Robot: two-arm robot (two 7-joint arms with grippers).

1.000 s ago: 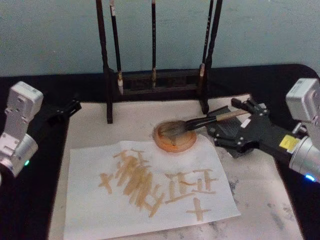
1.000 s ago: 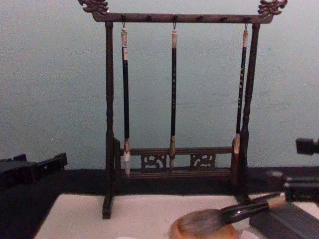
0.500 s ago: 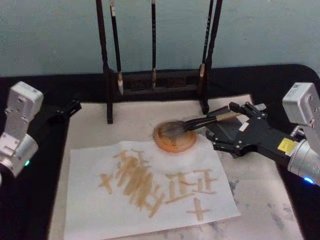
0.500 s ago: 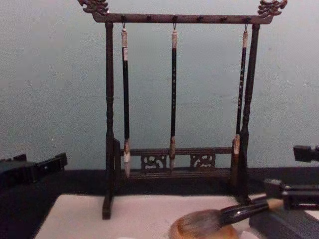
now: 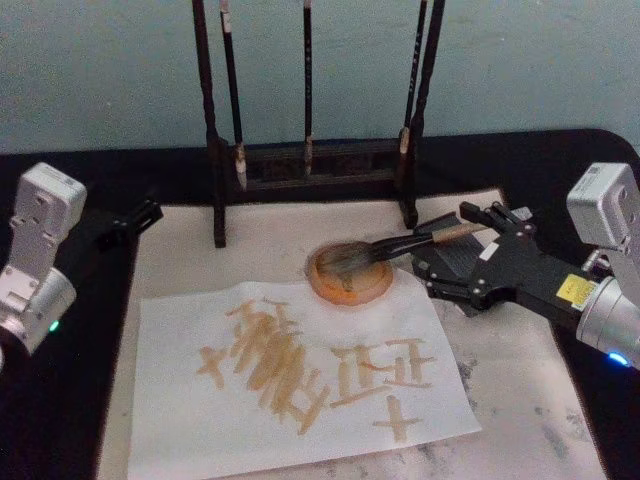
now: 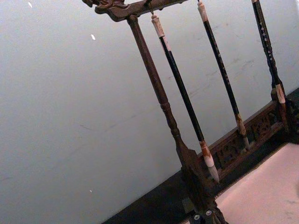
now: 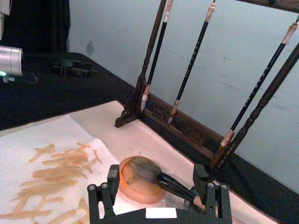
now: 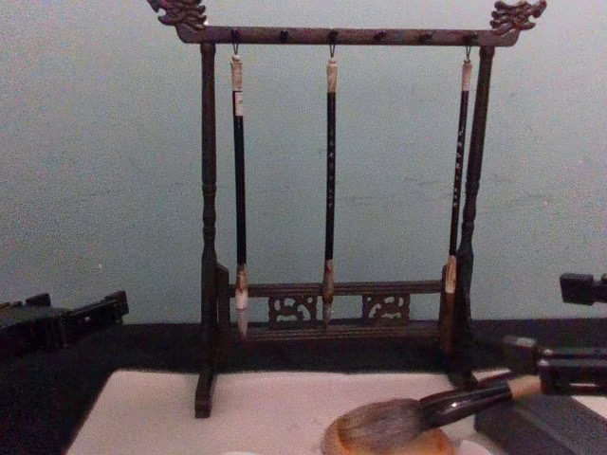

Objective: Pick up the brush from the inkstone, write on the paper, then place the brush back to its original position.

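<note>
The left gripper (image 5: 135, 218) sits far out on the left of the desk (image 5: 60, 420), away from the work, and I cannot tell if it is open or closed. Next comes the paper (image 5: 180, 420), already covered in brown strokes, so the writing looks done. The brush (image 5: 400, 245) lies with its hairy head on the inkstone (image 5: 340, 285) and its handle pointing right. It has not moved in the last moment. The right gripper (image 5: 480, 235) has shifted a little but is open around the handle end, so the brush looks put back. The brush rack (image 5: 215, 150) stands close behind, so the gripper should pull back to the right, where there is room.
</note>
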